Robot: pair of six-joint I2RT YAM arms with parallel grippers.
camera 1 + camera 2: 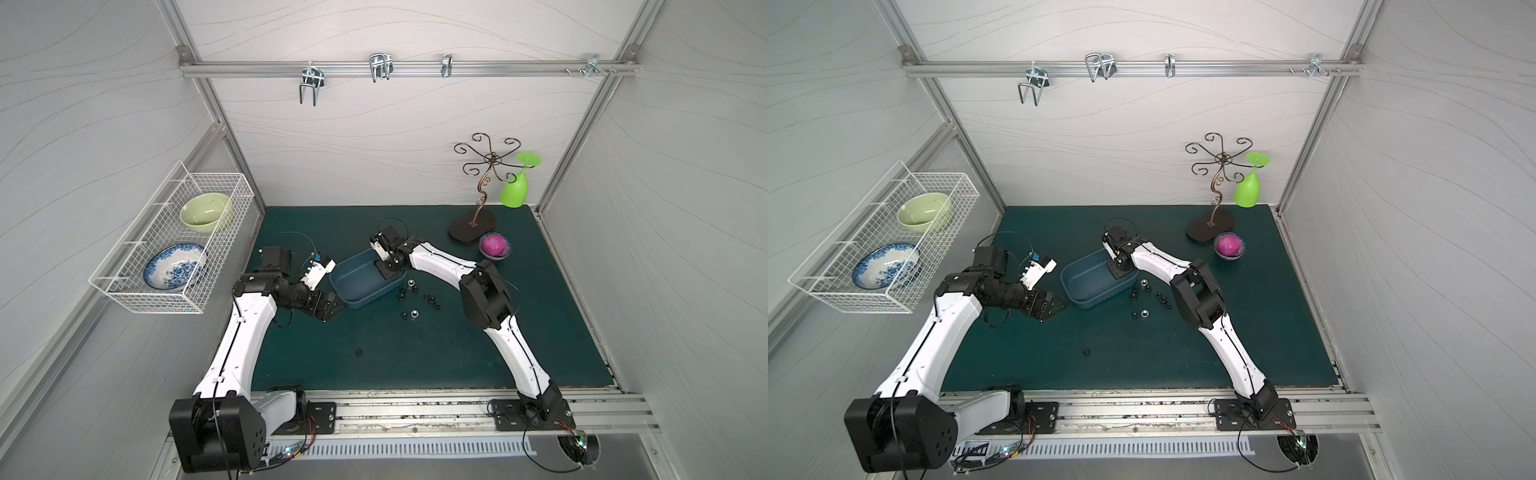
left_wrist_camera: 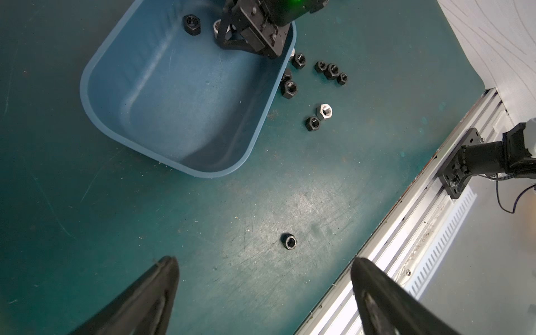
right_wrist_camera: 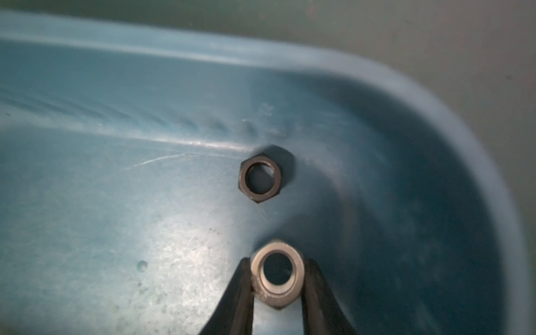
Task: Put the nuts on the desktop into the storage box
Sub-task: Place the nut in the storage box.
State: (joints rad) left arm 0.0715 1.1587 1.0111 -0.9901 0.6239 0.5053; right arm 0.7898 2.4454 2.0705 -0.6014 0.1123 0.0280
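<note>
Nuts (image 2: 330, 71) are mostly left to do. One black nut (image 3: 278, 177) lies in the storage box (image 2: 87, 95), just ahead of our right gripper (image 3: 277, 268), which is clamped on a silver nut (image 3: 261, 285) low over the box floor, not yet released. Roughly nine cluster on the desktop (image 2: 116, 232) just outside the box wall beside that gripper. Our left gripper (image 2: 264, 261) hangs empty, jaws wide apart, with a lone nut (image 2: 289, 241) just ahead. We judge the task barely begun.

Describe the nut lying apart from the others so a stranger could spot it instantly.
On the green desktop, find the blue box near the middle. Most loose nuts crowd beside its edge; this black nut lies alone, well clear of them, nearer the front rail.
</note>
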